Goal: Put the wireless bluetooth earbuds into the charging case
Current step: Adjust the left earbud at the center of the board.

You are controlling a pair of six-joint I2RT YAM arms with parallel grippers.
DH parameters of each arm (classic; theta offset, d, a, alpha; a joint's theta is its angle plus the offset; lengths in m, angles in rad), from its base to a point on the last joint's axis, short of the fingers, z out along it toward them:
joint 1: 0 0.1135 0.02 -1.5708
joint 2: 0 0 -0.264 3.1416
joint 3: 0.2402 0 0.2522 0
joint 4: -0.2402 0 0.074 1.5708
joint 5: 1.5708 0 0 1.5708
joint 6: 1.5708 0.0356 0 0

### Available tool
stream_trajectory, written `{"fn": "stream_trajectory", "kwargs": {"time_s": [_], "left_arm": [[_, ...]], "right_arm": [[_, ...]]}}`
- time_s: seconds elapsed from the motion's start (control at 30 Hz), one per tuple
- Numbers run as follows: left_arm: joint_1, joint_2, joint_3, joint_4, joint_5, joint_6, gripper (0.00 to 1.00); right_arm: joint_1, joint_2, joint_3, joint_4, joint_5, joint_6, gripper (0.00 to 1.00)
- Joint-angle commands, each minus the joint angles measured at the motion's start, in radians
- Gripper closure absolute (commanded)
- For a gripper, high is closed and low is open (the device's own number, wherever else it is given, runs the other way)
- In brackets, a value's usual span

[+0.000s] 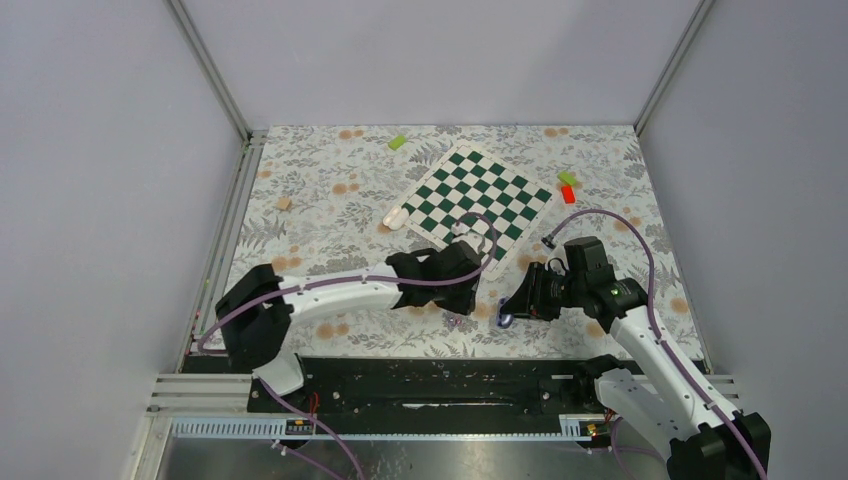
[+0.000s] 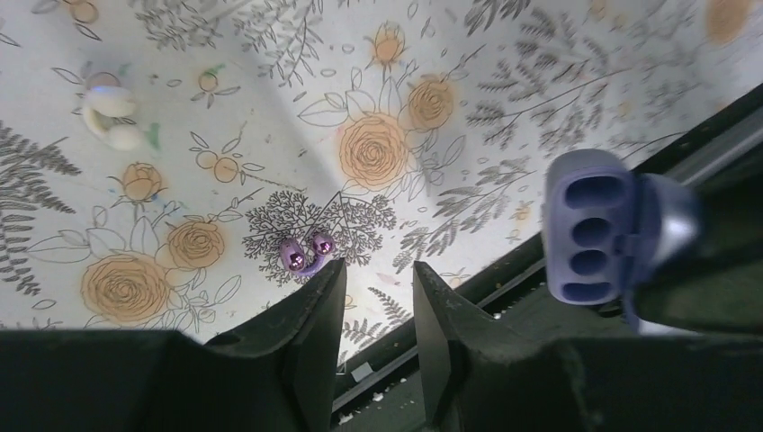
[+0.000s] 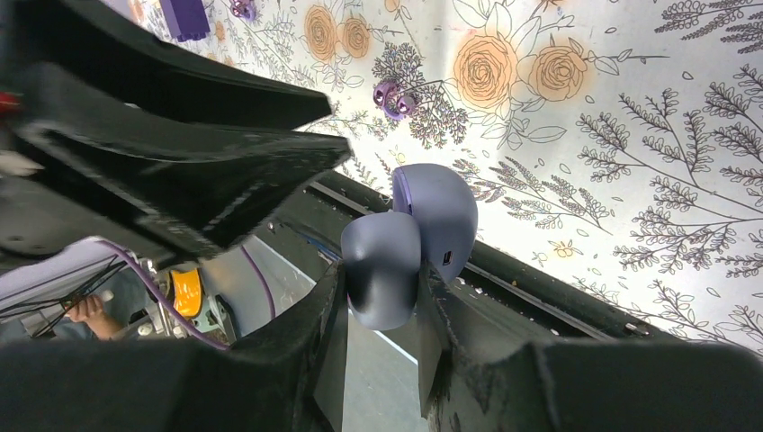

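The right jaws are clamping the lavender charging case (image 3: 432,211), lid open, near the front edge of the floral bench (image 3: 648,135), apparently presenting it for loading, while the left jaws, apart and empty, are hovering just beside the two purple earbuds (image 2: 306,254) lying on it.

A counter (image 1: 330,180), draped in a white cloth (image 1: 620,200) printed with grey leaves and orange roses, is enclosed by plain pale grey wall panels (image 1: 440,55) at 9, 12 and 3 o'clock. Slim aluminium corner posts (image 1: 210,65) are seen at 11 and 1 o'clock. A black metal base rail (image 1: 430,378) is mounted at 6 o'clock. Everything is lit softly and evenly.
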State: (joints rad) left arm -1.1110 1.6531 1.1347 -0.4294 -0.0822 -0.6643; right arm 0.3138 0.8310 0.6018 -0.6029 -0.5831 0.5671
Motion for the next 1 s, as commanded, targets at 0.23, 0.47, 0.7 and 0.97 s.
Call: {"fn": "stream_trajectory", "kwargs": {"time_s": [0.23,0.47,0.7,0.97], "left_arm": [[0.103,-0.106,-0.083,-0.111,0.159,-0.301,0.71],[0.13,-0.083,-0.154,-0.08,0.177,-0.455,0.7],[0.132,0.009,-0.151,-0.049,0.197,-0.491,0.71],[0.132,0.06,-0.133,-0.008,0.183,-0.498,0.74]], "right_arm": [[-0.002,0.01,0.022,0.02,-0.002,-0.019,1.0],[-0.002,0.007,0.014,0.025,-0.008,-0.022,1.0],[-0.002,0.007,0.009,0.025,-0.011,-0.023,1.0],[-0.002,0.008,0.009,0.022,-0.009,-0.025,1.0]]}}
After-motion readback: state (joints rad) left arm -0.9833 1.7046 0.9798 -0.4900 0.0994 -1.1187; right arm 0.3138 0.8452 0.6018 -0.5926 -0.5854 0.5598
